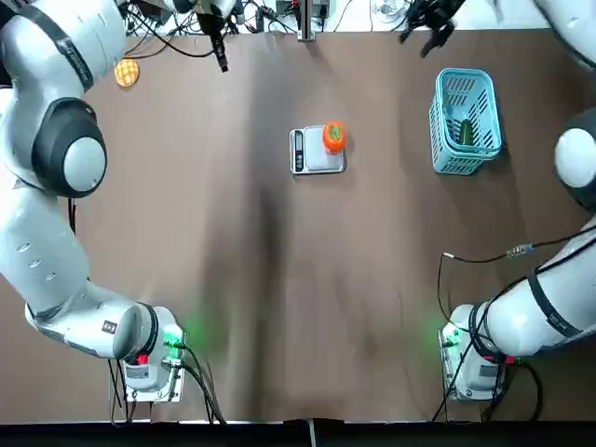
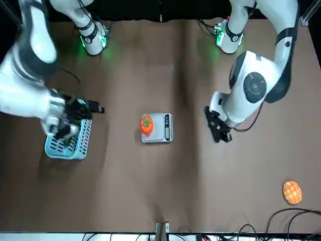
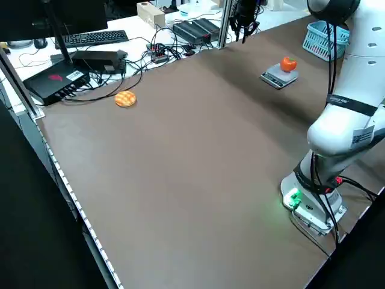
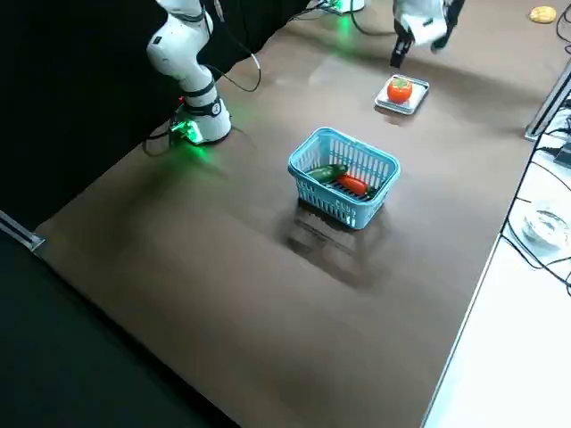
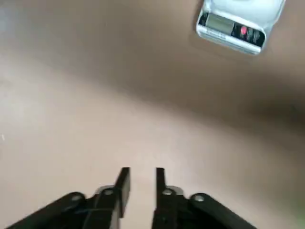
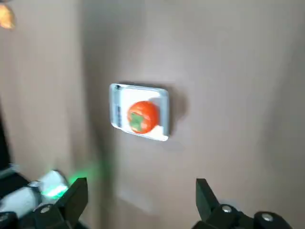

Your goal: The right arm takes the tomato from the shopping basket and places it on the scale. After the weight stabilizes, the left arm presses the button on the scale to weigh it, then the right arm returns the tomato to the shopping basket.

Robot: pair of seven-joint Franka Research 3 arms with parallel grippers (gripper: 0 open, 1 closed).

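Nearest the overhead camera: two green-lit arm bases at the near edge of the brown tabletop (image 1: 279, 307).

Mid-table: small flat silver-grey square scale (image 1: 317, 151) with its dark display-and-button strip along the edge facing the robot's left. The small round orange-red tomato (image 1: 333, 137) with green stem tuft sits on the platform, off-centre toward the far right corner and away from the strip, so the buttons are not covered. Nothing touches it.

Left pincer (image 2: 219, 129): hangs above the tabletop to the left of the scale, on the button side, well apart from it. Fingers (image 5: 125, 180) nearly together, a narrow slit between them, holding nothing. Judgement: the narrow setting suits a fingertip press, and the approach side fits the strip's orientation. The pincer is drawing away from the scale.

Right pincer (image 2: 70, 120): high up between the scale and the light-blue plastic lattice shopping basket (image 1: 464, 121), far right of the tabletop. Fingers spread wide and empty in the right wrist view. Judgement: lining up to take the tomato from the scale. The basket holds a green item (image 4: 325, 174) and a red item (image 4: 352, 185).

Farthest: flat yellow-orange waffle-like disc (image 1: 127, 72) at the far left, well apart from everything, no part in the task.
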